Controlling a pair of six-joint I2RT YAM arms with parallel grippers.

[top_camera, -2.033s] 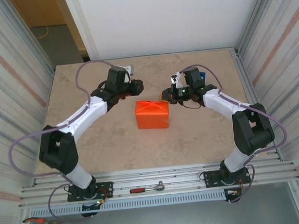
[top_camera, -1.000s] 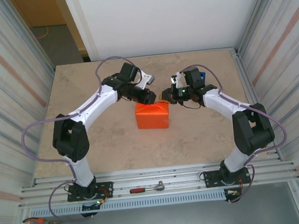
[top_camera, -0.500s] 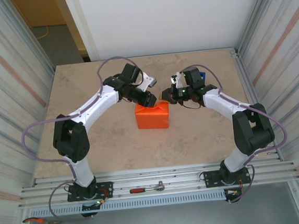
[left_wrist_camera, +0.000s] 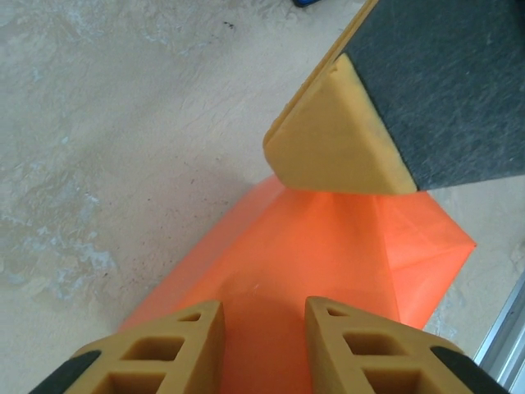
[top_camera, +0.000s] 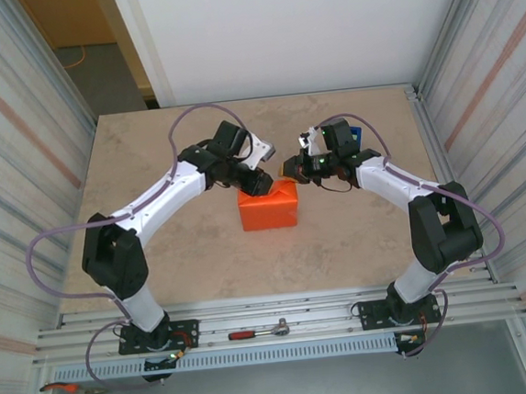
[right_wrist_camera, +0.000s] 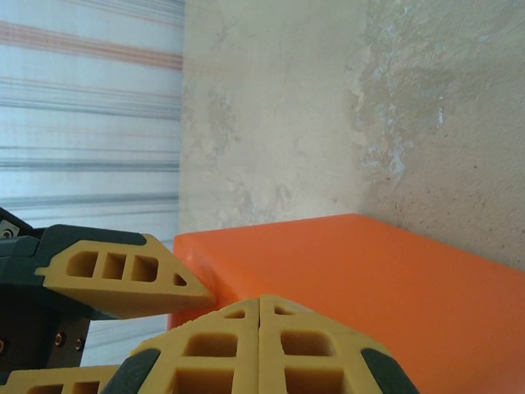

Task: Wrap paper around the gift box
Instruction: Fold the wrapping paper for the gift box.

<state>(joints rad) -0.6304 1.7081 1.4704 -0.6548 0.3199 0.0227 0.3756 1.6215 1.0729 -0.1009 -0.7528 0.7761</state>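
Orange paper-skinned gift box (top_camera: pixel 268 210), speckled beige table (top_camera: pixel 176 251)

Gift box (top_camera: pixel 268 206) bright orange; table (top_camera: pixel 176 251) mottled beige; left claw (left_wrist_camera: pixel 262 310) mustard yellow

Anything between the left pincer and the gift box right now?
Nothing visible. The left pincer hangs open right over the gift box, with nothing over its orange top. The shut right pincer sits just ahead, at the box's far edge, beside the path rather than across it.
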